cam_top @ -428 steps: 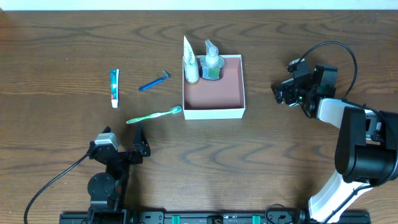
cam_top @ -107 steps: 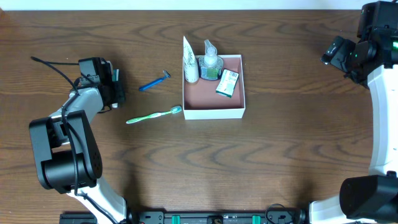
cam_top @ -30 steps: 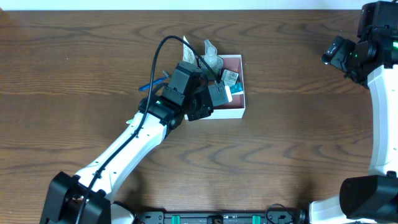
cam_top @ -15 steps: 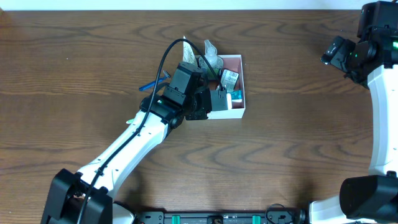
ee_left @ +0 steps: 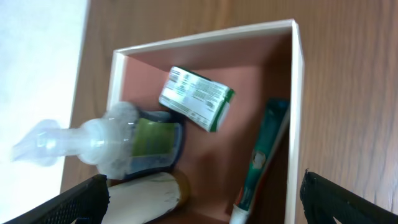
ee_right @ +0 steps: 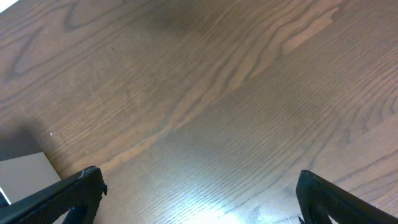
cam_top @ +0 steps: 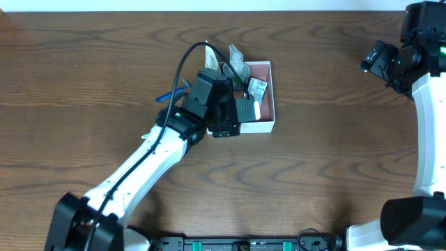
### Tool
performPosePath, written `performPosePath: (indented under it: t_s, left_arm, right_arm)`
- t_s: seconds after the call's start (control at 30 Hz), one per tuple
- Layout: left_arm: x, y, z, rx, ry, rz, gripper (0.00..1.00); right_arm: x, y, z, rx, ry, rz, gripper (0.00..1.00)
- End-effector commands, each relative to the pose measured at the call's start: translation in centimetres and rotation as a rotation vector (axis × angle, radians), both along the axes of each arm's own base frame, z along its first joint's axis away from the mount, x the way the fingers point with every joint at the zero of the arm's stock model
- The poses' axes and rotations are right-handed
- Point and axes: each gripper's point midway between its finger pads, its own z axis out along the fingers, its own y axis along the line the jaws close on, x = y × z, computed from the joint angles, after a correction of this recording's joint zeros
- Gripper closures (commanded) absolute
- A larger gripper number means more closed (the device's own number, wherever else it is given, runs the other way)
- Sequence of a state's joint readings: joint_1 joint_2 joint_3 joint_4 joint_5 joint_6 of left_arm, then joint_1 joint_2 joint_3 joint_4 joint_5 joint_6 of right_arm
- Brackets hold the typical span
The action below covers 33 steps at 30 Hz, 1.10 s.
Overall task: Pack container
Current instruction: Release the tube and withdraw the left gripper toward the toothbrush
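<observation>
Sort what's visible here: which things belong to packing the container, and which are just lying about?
Part of the job:
container, holding toothpaste, soap box, pump bottle and white tube; left gripper, open above it; blue razor outside the container, probably still to pack.

Just there:
right gripper, open over the table, far from the container.

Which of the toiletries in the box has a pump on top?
The clear bottle with the green label; the soap box, toothpaste tube and white tube have none.
</observation>
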<state>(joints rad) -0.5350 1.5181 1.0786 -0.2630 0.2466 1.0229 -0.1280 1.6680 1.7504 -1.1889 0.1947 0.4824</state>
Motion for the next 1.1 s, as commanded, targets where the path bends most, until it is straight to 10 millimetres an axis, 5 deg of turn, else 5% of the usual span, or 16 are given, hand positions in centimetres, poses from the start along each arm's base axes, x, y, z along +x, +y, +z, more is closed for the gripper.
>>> performPosePath:
  t_s: [0.0, 0.13, 0.23, 0.47, 0.77, 1.07]
  left_arm:
    - [-0.3, 0.4, 5.5, -0.158, -0.035, 0.126, 0.02]
    - [0.0, 4.7, 10.2, -0.335, -0.041, 0.498, 0.02]
    - [-0.8, 8.3, 11.0, -0.425, 0.013, 0.735, 0.02]
    - [-4.9, 13.0, 5.6, -0.296, 0.257, 0.967, 0.02]
    - [-2.0, 18.8, -1.0, -0.369, 0.479, 1.399, 0.02]
    - [-0.3, 20.0, -5.4, -0.321, 0.598, 1.385, 0.02]
  right_arm:
    - [0.0, -0.2, 0.0, 0.001, -0.002, -0.015, 0.01]
    - [0.0, -0.2, 0.0, 0.001, -0.002, -0.014, 0.01]
    - [0.0, -0.2, 0.0, 0.001, -0.002, -0.014, 0.01]
    - [0.0, -0.2, 0.0, 0.001, -0.002, -0.014, 0.01]
    - [0.0, -0.2, 0.0, 0.001, -0.002, -0.014, 0.01]
    - [-0.1, -0.2, 0.0, 0.001, -0.002, -0.015, 0.01]
